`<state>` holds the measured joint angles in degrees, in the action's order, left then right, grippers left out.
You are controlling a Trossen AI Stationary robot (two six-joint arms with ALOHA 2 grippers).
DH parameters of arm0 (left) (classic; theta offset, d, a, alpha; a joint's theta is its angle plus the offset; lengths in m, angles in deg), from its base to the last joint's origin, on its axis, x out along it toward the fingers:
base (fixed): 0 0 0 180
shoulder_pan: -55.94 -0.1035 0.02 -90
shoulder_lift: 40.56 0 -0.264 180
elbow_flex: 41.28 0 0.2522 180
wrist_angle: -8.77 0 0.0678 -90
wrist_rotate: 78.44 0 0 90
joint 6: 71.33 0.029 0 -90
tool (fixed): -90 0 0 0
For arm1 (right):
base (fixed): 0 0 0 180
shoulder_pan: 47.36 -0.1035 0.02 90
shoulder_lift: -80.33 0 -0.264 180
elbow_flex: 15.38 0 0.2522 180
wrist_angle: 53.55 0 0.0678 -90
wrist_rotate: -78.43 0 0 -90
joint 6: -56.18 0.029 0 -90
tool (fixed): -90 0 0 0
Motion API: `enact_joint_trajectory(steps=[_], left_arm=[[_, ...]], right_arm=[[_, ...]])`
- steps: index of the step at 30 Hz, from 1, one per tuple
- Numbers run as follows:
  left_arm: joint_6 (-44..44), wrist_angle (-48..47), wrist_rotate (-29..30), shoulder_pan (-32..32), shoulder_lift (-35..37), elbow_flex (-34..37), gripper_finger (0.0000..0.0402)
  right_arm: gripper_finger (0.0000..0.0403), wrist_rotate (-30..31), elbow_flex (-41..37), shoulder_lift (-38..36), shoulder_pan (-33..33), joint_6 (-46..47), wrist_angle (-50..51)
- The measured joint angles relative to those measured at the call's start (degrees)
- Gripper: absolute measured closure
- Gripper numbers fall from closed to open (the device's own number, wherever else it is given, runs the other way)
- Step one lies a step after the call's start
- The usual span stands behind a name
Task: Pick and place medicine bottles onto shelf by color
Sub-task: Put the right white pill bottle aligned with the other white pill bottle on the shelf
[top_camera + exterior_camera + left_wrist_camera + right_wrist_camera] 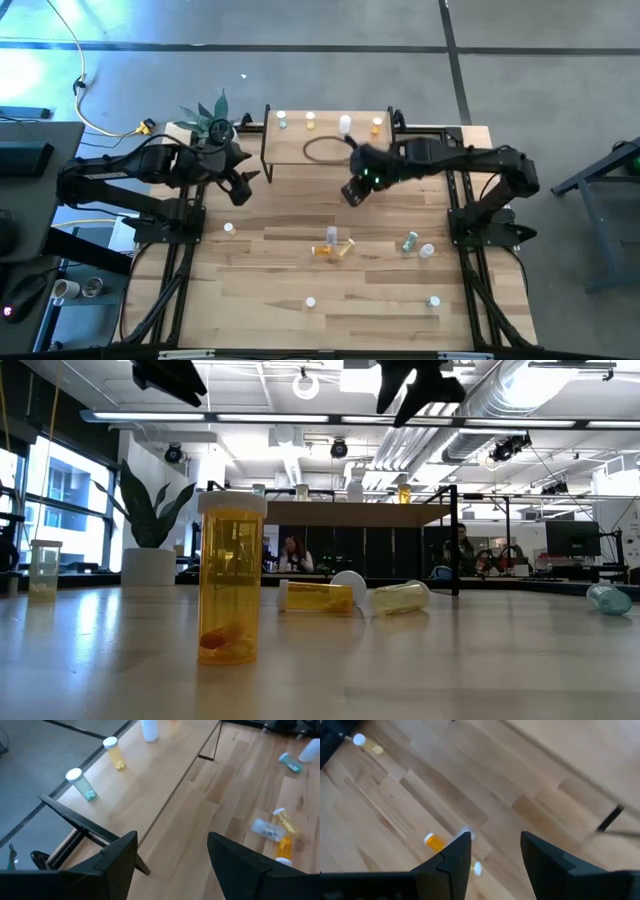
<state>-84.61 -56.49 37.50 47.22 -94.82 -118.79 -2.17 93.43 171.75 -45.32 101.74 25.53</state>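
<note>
Progress looks partial: we count four medicine bottles (345, 124) standing in a row along the back of the shelf (330, 160), one greenish, two yellow or orange and a white one (shades are hard to tell from above). We judge most of the work is left, since several bottles stand or lie scattered on the table (380, 310), among them a small cluster at its middle. Most are tiny clear tinted cylinders with a pale cap. Our left gripper (238, 187) hangs open and empty beside the shelf's left end. Our right gripper (352, 193) hovers just in front of the shelf, its fingers parted and holding nothing.
</note>
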Motion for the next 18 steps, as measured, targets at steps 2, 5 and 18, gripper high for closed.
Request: enact_joint_trajectory(steps=[2, 5, 18], left_arm=[[0.0, -0.3, 0.0, 0.3, 0.0, 0.0, 0.0172], [0.0, -0.9, 0.0, 0.7, -0.1, 0.0, 0.0172], [0.0, -2.0, 0.0, 5.6, -0.3, 0.0, 0.0172]], right_arm=[[0.024, 1.6, -1.1, 0.0, -2.7, 4.5, 0.2], [0.024, 2.9, -2.7, 0.0, -6.0, 11.8, 0.2], [0.024, 3.8, -15.3, 0.0, -18.8, 38.0, 0.9]])
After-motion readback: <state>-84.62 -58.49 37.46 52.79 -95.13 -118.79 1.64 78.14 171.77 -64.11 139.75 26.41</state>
